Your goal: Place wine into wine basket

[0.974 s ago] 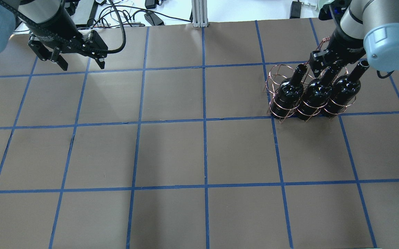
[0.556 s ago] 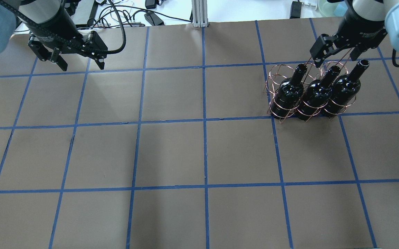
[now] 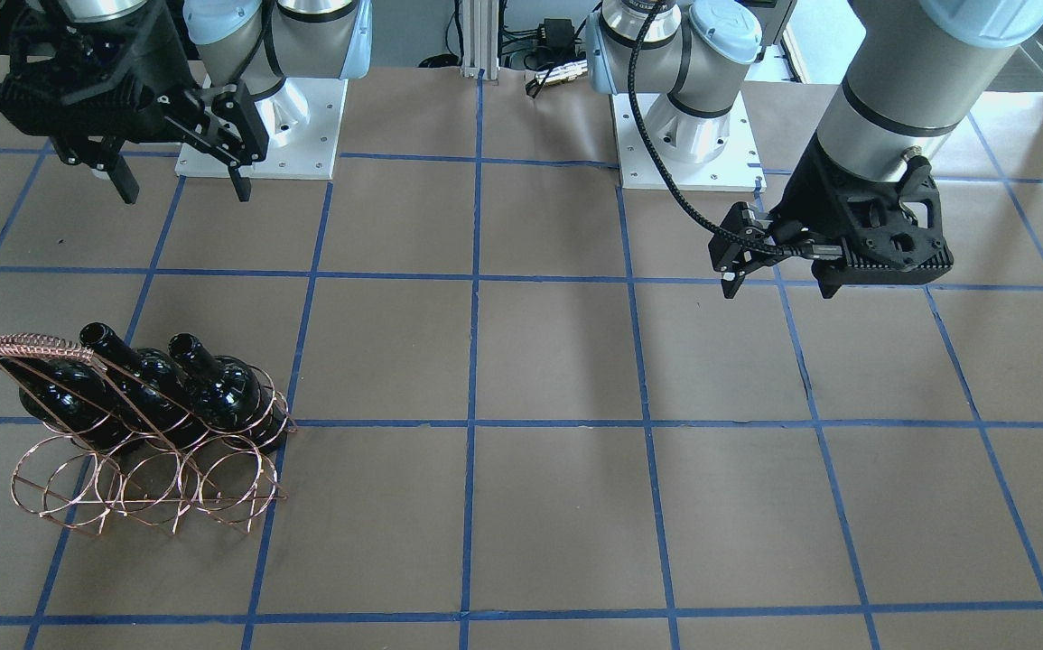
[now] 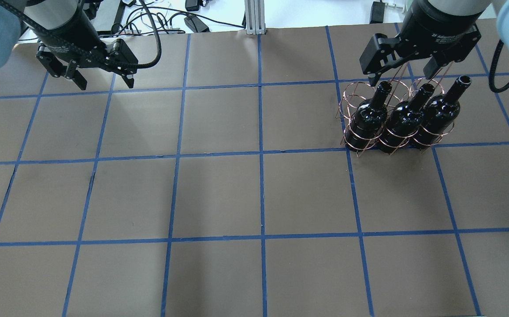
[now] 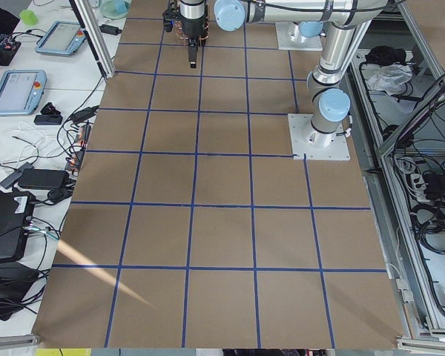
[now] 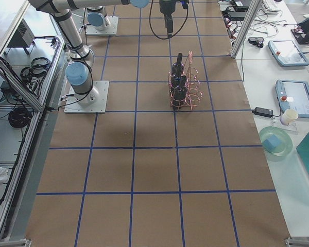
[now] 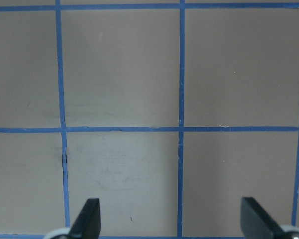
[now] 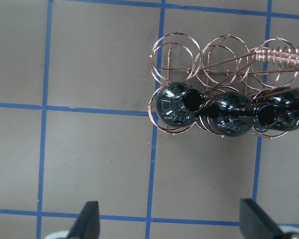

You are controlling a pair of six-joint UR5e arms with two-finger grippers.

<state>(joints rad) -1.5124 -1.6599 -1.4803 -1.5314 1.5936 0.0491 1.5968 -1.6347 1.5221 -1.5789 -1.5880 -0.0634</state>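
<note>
Right gripper [image 4: 400, 77] lifted clear of the wine [image 4: 406, 116] since a second ago, fingers spread, empty, at 1 o'clock overhead, wine upright in middle robot-side hoop of wine basket [image 3: 142, 478], left gripper [image 4: 105, 82] unmoved at 10 o'clock, likewise released, handle [image 3: 38, 346] top hidden overhead behind right gripper.

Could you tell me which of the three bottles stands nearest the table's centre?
The left-end bottle, by the robot's own left; the middle bottle and right-end bottle stand farther right.

Dark glass, copper wire, blue grid on brown.
Three glossy near-black wine bottles [image 4: 406, 119] sit in a copper-coloured wine basket [image 3: 38, 346] at 2 o'clock on the table [image 4: 219, 193], which is matt brown with blue tape squares.
</note>
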